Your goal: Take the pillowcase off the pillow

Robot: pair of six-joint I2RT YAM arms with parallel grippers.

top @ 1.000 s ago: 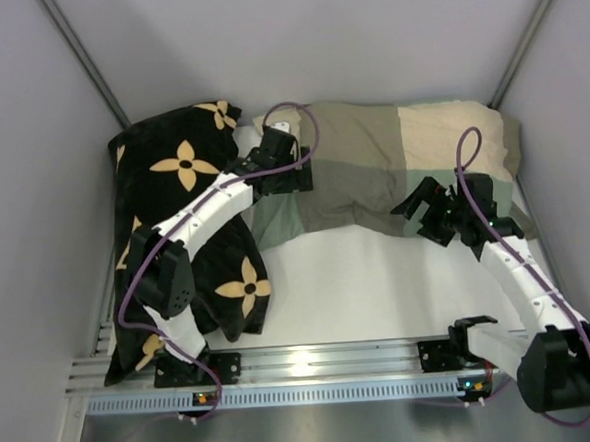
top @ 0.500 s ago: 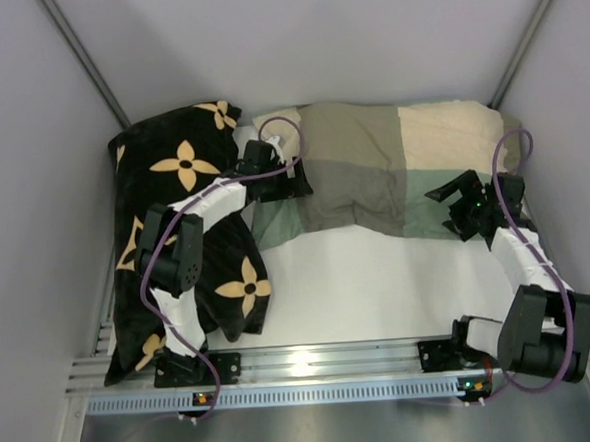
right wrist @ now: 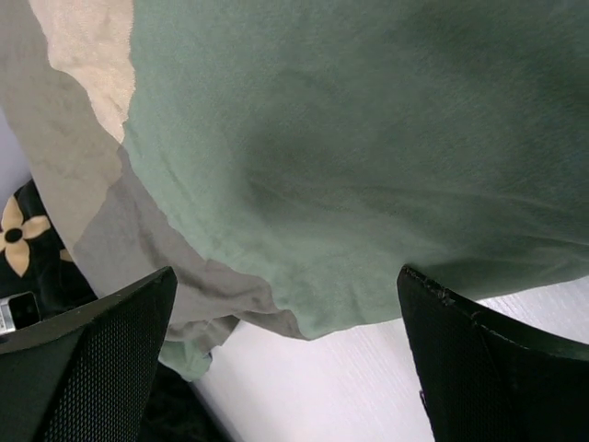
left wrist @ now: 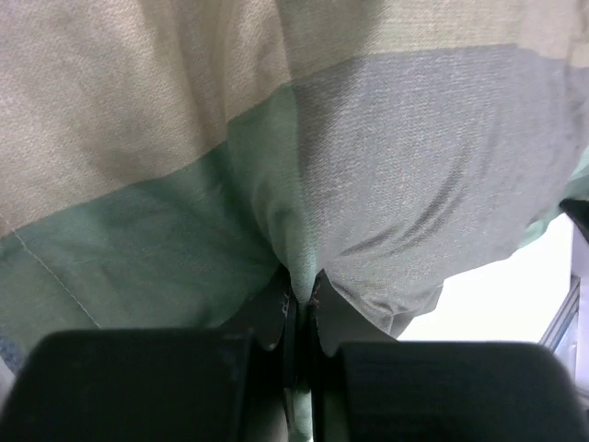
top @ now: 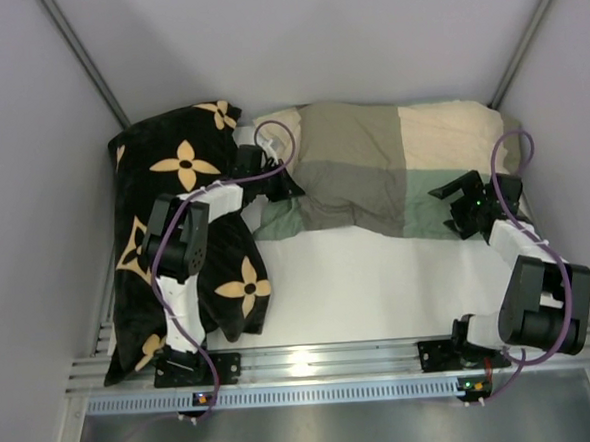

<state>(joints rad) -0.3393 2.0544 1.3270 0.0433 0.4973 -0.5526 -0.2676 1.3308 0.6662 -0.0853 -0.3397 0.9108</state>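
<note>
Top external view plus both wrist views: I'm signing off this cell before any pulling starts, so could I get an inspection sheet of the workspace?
Surface: white table, no marks seen.
Job's things: patchwork pillowcase lies bulging across the far side. The pillow inside is not visible.
Clutter: black flowered cushion at the left, partly under the left arm.
Grippers: left gripper shut on a fold at the pillowcase's left end. Right gripper open at the green right corner, gripping nothing.
Cables: a purple cable loops at each wrist, left cable over the pillowcase, right cable near the wall.
Surroundings: pale walls on three sides, metal rail at the near edge.
</note>
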